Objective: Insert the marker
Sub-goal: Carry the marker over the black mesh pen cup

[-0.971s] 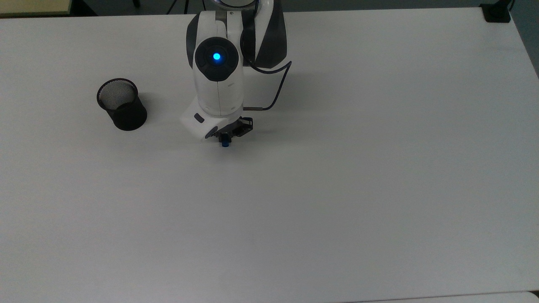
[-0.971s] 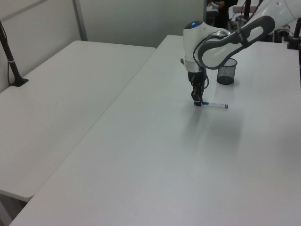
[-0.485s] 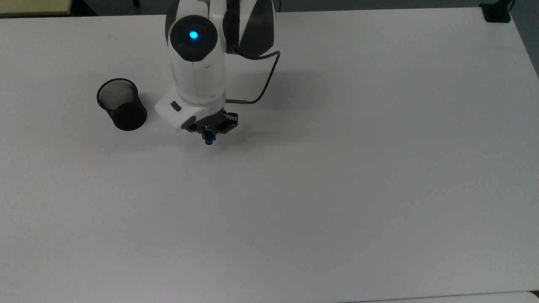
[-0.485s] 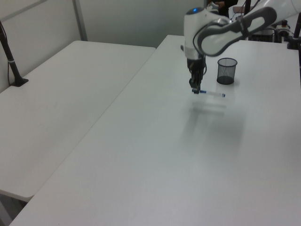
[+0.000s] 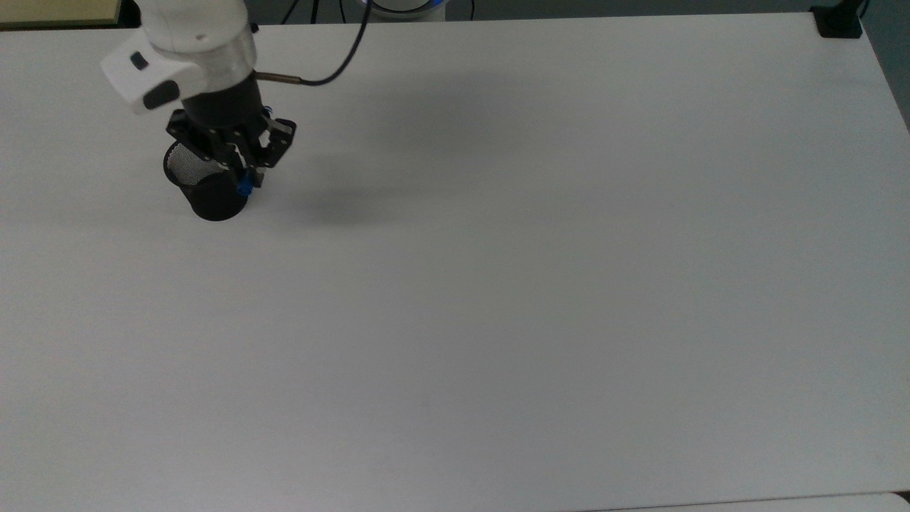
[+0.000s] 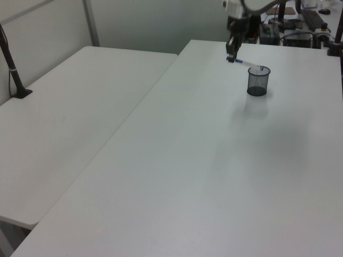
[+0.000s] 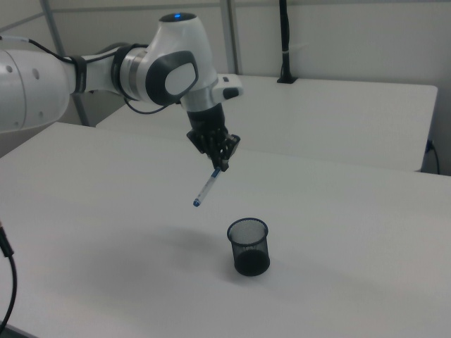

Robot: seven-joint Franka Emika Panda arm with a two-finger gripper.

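My gripper [image 5: 242,173] is shut on the marker [image 5: 244,189], whose blue end pokes out below the fingers, over the right side of the black mesh cup [image 5: 206,186]. In the right view the gripper [image 7: 220,166] holds the white marker [image 7: 206,189] by its upper end. It hangs tilted in the air, above and to the left of the upright cup [image 7: 249,246]. In the left view the marker [image 6: 246,63] slants from the gripper [image 6: 231,57] down toward the rim of the cup [image 6: 258,81]. The marker touches neither cup nor table.
The white table [image 5: 540,284] spreads wide to the top view's right and below the cup. A black clamp [image 5: 839,21] sits at its far right corner. A second table [image 6: 64,107] with a black post [image 6: 10,59] adjoins in the left view. The arm's cable [image 5: 334,64] trails behind the wrist.
The arm has lifted the marker off the table and carried it up and to the top view's left, from the middle of the table to over the cup. The cup has stayed put.
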